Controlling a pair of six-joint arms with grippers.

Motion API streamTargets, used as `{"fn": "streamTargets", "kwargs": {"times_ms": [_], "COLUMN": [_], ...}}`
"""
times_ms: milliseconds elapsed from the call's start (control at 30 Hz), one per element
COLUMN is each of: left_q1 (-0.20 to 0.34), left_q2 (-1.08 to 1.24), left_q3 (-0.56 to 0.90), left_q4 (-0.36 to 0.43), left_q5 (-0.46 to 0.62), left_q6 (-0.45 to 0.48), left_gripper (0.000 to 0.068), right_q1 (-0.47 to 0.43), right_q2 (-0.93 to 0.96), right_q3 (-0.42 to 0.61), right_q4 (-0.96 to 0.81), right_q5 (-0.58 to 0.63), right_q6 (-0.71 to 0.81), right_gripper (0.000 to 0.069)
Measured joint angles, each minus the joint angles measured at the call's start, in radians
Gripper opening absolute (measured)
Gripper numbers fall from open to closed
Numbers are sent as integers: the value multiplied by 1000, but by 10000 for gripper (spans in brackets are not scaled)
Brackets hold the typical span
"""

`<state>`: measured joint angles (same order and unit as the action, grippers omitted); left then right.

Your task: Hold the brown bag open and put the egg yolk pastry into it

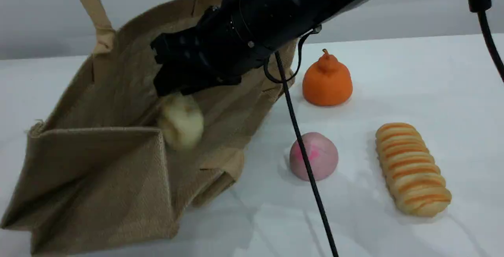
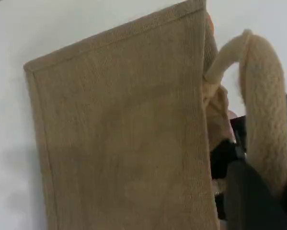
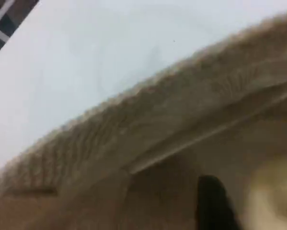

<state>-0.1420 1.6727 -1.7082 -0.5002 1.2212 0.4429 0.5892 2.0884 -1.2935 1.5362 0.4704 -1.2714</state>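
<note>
The brown bag point(image 1: 106, 146) lies slumped on the white table with its mouth facing up and right. One beige handle point(image 1: 89, 7) is pulled up out of the scene view. In the left wrist view that handle point(image 2: 263, 115) runs down into my left gripper point(image 2: 251, 201), which is shut on it. My right gripper point(image 1: 173, 89) reaches into the bag's mouth. The egg yolk pastry point(image 1: 182, 122), pale cream and motion-blurred, is just below its tip, inside the bag. In the right wrist view a dark fingertip point(image 3: 211, 206) stands apart from the pastry point(image 3: 270, 199).
An orange pear-shaped piece point(image 1: 327, 80), a pink-marked ball point(image 1: 314, 156) and a long orange-striped loaf point(image 1: 411, 168) lie on the table right of the bag. A black cable point(image 1: 303, 146) hangs from the right arm across the ball. Another cable point(image 1: 488, 32) hangs at the top right.
</note>
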Motion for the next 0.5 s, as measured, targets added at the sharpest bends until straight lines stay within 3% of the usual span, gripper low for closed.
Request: {"fn": "streamTargets", "kwargs": {"times_ms": [67, 167, 333, 500], "left_q1": [0, 0, 0, 0], "left_q2": [0, 0, 0, 0], "left_q3": [0, 0, 0, 0], "left_q4": [0, 1, 3, 3], "left_q5": [0, 1, 1, 1], "left_q6": [0, -1, -2, 0], "left_gripper": [83, 83, 83, 83], "right_q1": [0, 0, -2, -32], "right_q2": [-11, -42, -124, -257], "right_q3": [0, 0, 0, 0], "right_q4": [-9, -71, -243, -494], "right_q5": [16, 48, 86, 121], "right_q6": [-9, -7, 111, 328], "right_gripper": [414, 508, 535, 519]}}
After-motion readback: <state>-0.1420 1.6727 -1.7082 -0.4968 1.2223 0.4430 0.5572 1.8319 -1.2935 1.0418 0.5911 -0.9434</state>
